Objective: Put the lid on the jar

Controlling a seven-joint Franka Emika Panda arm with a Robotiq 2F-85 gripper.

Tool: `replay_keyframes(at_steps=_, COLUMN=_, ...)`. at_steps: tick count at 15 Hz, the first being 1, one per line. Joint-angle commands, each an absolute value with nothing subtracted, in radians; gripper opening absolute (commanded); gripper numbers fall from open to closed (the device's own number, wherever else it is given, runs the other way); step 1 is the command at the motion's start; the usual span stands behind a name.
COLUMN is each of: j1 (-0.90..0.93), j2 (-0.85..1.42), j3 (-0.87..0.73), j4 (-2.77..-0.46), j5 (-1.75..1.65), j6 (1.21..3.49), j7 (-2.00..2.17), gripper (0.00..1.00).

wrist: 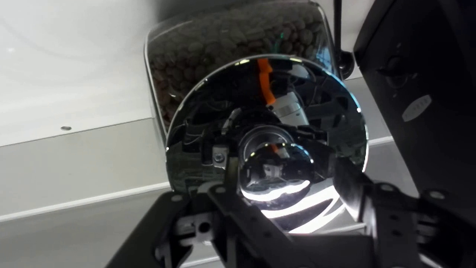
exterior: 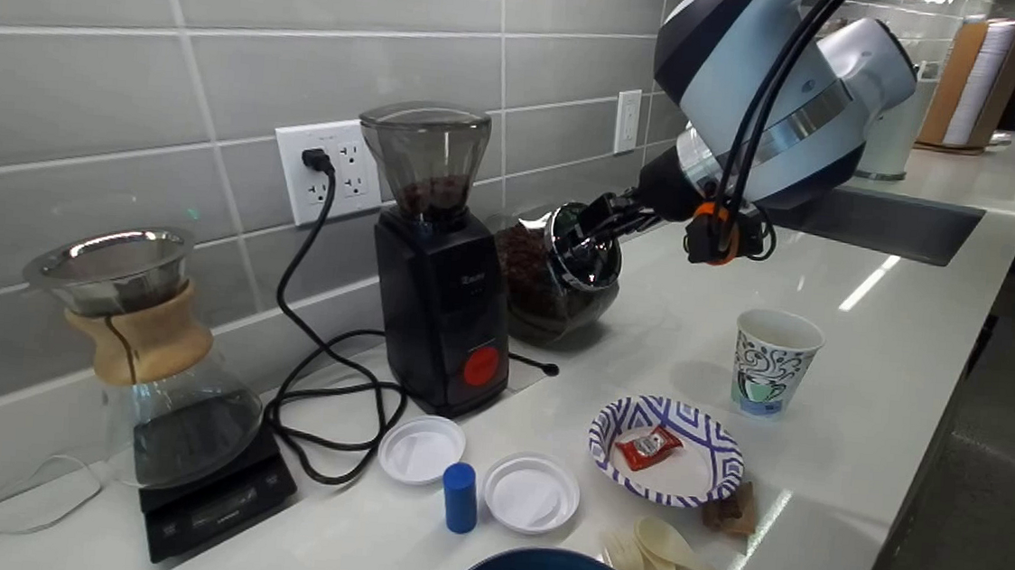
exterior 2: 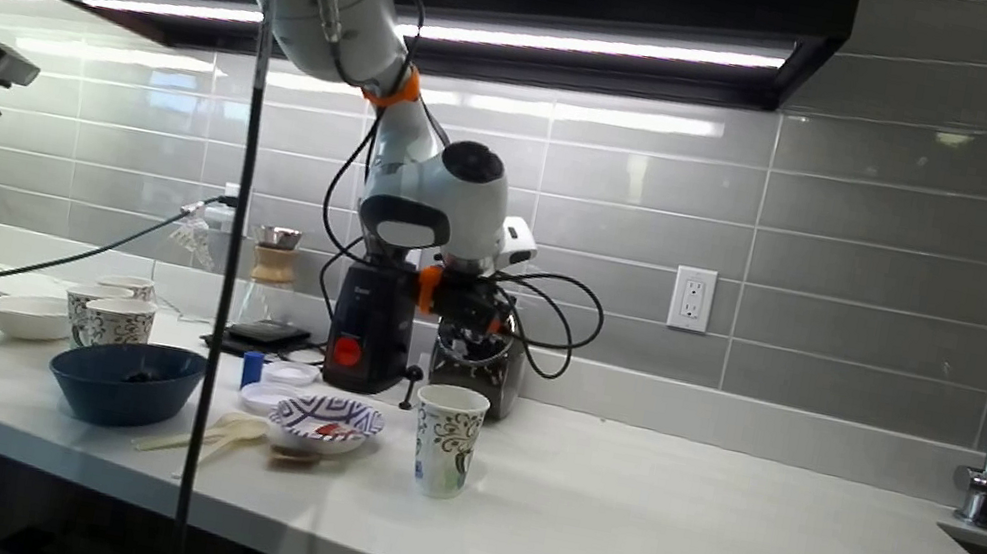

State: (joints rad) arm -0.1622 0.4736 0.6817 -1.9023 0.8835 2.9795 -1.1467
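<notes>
Lid [wrist: 256, 102]: sitting on the jar [exterior: 525, 286]; placing is looking nearly done, full seating not showing. Gripper [wrist: 286, 173]: jaws standing apart around the knob [wrist: 273, 167]. Probably remaining: backing away.

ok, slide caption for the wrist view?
Wrist view: end effector open around the knob of the shiny lid, bean-filled jar behind.

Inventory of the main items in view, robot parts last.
jar: 1, clear, beside coffee grinder
lid: 1, chrome, at jar's mouth
coffee grinder: 1, black, beside jar
pour-over carafe: 1, clear, on scale
scale: 1, black, under carafe
round discs: 2, white, near cylinder
cylinder: 1, blue, near discs
deep bowl: 1, navy, near cylinder
paper cups: 4, patterned white, on counter
arm: 1, mostly white, above counter
claw: 1, black, at lid's knob
</notes>
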Motion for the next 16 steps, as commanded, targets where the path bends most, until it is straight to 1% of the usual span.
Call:
replay_keyframes(at_steps=1, j1=-0.158, j2=0.52, j3=0.702, j4=-1.854, j5=0.877, j6=2.974, j7=-1.181, gripper=0.98)
replay_keyframes(at_steps=2, j1=-0.157, j2=0.522, j3=0.704, j4=-1.852, j5=0.876, j6=2.973, j7=-1.18, gripper=1.0)
replay_keyframes(at_steps=5, j1=-0.143, j2=0.51, j3=0.684, j4=-1.863, j5=0.859, j6=2.975, j7=-1.154, gripper=1.0)
replay_keyframes(at_steps=12, j1=-0.164, j2=0.373, j3=0.674, j4=-1.923, j5=0.869, j6=2.916, j7=-1.102, gripper=1.0)
replay_keyframes(at_steps=16, j1=-0.135, j2=0.233, j3=0.564, j4=-2.034, j5=0.778, j6=2.858, j7=-0.949, gripper=1.0)
